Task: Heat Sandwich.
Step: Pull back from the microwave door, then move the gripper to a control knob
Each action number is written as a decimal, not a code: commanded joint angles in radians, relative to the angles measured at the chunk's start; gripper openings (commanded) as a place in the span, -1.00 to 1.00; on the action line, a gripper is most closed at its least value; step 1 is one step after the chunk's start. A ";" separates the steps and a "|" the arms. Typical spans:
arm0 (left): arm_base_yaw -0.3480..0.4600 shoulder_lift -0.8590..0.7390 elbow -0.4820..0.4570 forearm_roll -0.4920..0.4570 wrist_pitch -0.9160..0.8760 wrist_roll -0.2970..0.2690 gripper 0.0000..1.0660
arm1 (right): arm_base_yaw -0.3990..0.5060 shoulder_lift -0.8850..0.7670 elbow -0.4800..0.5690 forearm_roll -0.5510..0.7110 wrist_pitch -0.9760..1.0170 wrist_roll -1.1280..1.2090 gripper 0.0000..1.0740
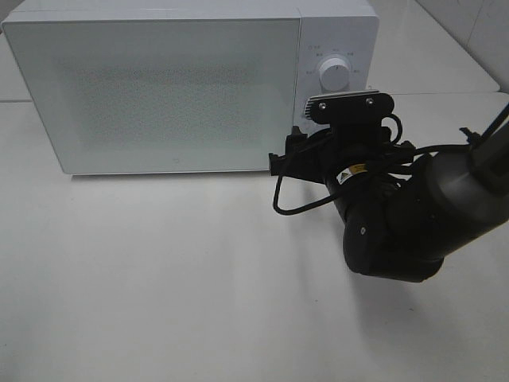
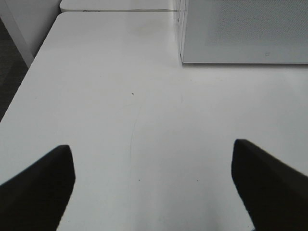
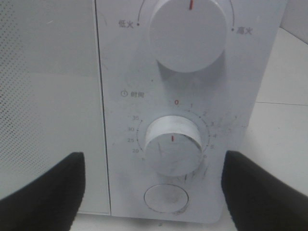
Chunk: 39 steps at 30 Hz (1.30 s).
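Observation:
The sandwich is out of view in all three frames. A white microwave [image 1: 159, 87] stands at the back of the table with its door shut. My right gripper [image 3: 151, 192] is open and faces the control panel. The lower timer knob [image 3: 173, 144] lies ahead between its two dark fingers [image 3: 43, 192] without touching them. In the high view the right arm [image 1: 382, 215] and this gripper hide the lower part of the panel. My left gripper [image 2: 151, 147] is open over the bare white table [image 2: 120, 96], holding nothing.
Above the timer knob sits a larger power knob [image 3: 187, 33], and below it a round button [image 3: 166, 198]. A corner of the microwave [image 2: 240, 29] shows in the left wrist view. The table edge [image 2: 19, 91] drops off beside the left gripper.

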 commanded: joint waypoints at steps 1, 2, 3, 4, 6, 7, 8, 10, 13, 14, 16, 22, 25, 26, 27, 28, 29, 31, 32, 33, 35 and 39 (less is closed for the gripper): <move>0.001 -0.020 0.002 -0.008 -0.009 -0.001 0.53 | -0.008 0.019 -0.027 0.002 -0.067 0.003 0.41; 0.001 -0.020 0.002 -0.008 -0.009 -0.001 0.53 | -0.018 0.034 -0.039 -0.011 -0.069 0.007 0.41; 0.001 -0.020 0.002 -0.008 -0.009 -0.001 0.53 | -0.027 0.039 -0.044 -0.017 -0.069 0.010 0.41; 0.001 -0.020 0.002 -0.008 -0.009 -0.001 0.53 | -0.027 0.039 -0.044 -0.017 -0.069 0.010 0.41; 0.001 -0.020 0.002 -0.008 -0.009 -0.001 0.53 | -0.039 0.048 -0.055 -0.032 -0.069 0.015 0.41; 0.001 -0.020 0.002 -0.008 -0.009 -0.001 0.53 | -0.056 0.052 -0.062 -0.046 -0.070 0.015 0.41; 0.001 -0.020 0.002 -0.008 -0.009 -0.001 0.53 | -0.061 0.052 -0.066 -0.055 -0.070 0.016 0.41; 0.001 -0.020 0.002 -0.008 -0.009 -0.001 0.53 | -0.069 0.052 -0.065 -0.062 -0.069 0.018 0.41; 0.001 -0.020 0.002 -0.008 -0.009 -0.001 0.53 | -0.093 0.054 -0.065 -0.104 -0.068 0.031 0.41; 0.001 -0.020 0.002 -0.008 -0.009 -0.001 0.53 | -0.093 0.054 -0.065 -0.104 -0.068 0.031 0.41; 0.001 -0.020 0.002 -0.008 -0.009 -0.001 0.53 | -0.093 0.064 -0.067 -0.107 -0.071 0.045 0.41; 0.001 -0.020 0.002 -0.008 -0.009 -0.001 0.53 | -0.093 0.087 -0.099 -0.100 -0.062 0.051 0.41; 0.001 -0.020 0.002 -0.008 -0.009 -0.001 0.53 | -0.093 0.090 -0.107 -0.099 -0.064 0.050 0.38; 0.001 -0.020 0.002 -0.008 -0.009 -0.001 0.53 | -0.093 0.090 -0.108 -0.099 -0.064 0.049 0.36; 0.001 -0.020 0.002 -0.008 -0.009 -0.001 0.53 | -0.093 0.090 -0.109 -0.099 -0.064 0.049 0.34; 0.001 -0.020 0.002 -0.008 -0.009 -0.001 0.53 | -0.093 0.090 -0.109 -0.099 -0.064 0.049 0.34; 0.001 -0.020 0.002 -0.008 -0.009 -0.001 0.53 | -0.093 0.090 -0.109 -0.099 -0.064 0.049 0.31; 0.001 -0.020 0.002 -0.008 -0.009 -0.001 0.53 | -0.093 0.090 -0.109 -0.099 -0.061 0.050 0.20; 0.001 -0.020 0.002 -0.008 -0.009 -0.001 0.53 | -0.093 0.090 -0.109 -0.099 -0.061 0.051 0.15; 0.001 -0.020 0.002 -0.008 -0.009 -0.001 0.53 | -0.093 0.090 -0.109 -0.099 -0.061 0.051 0.15; 0.001 -0.020 0.002 -0.008 -0.009 -0.001 0.53 | -0.093 0.091 -0.109 -0.099 -0.059 0.058 0.00; 0.001 -0.020 0.002 -0.008 -0.009 -0.001 0.53 | -0.093 0.106 -0.109 -0.099 -0.059 0.086 -0.18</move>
